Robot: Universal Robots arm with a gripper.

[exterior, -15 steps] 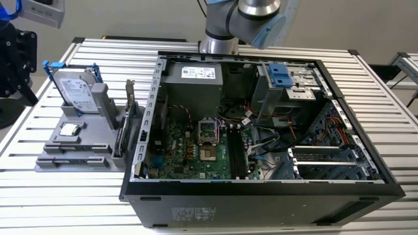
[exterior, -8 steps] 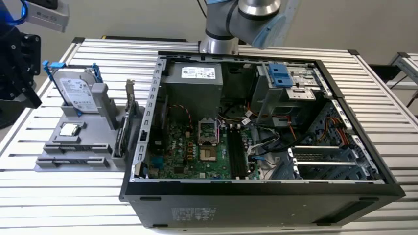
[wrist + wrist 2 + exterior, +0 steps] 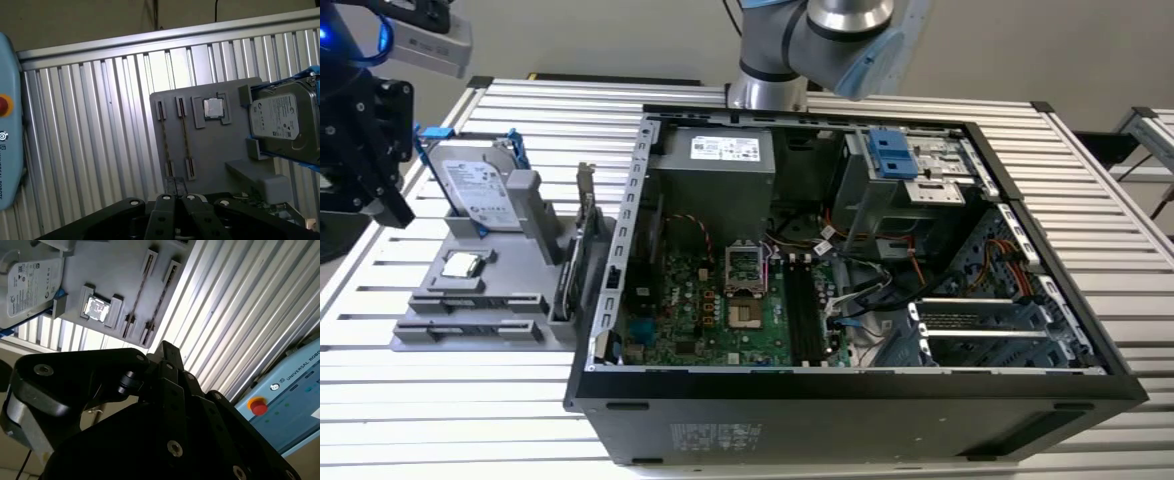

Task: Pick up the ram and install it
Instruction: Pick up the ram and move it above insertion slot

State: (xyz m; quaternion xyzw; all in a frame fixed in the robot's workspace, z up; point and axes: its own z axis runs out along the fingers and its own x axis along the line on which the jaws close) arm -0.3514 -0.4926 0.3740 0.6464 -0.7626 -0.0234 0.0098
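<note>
Ribbed desk (image 3: 454, 400) carrying an open computer case (image 3: 854, 410) at centre of the exterior view, a grey holder (image 3: 467, 330) at the exterior view's left. On the holder a hard drive (image 3: 280, 117), then the ram (image 3: 163, 142) as two thin sticks in neighbouring slots, a small processor chip (image 3: 213, 107) just beside them. Jaws of the gripper (image 3: 175, 184) closed on nothing, clear of the ram.

Ram (image 3: 185, 139): thin dark stick standing on edge in a slot of the grey holder (image 3: 220, 150). Second stick (image 3: 165, 142) stands parallel, just beside it.
</note>
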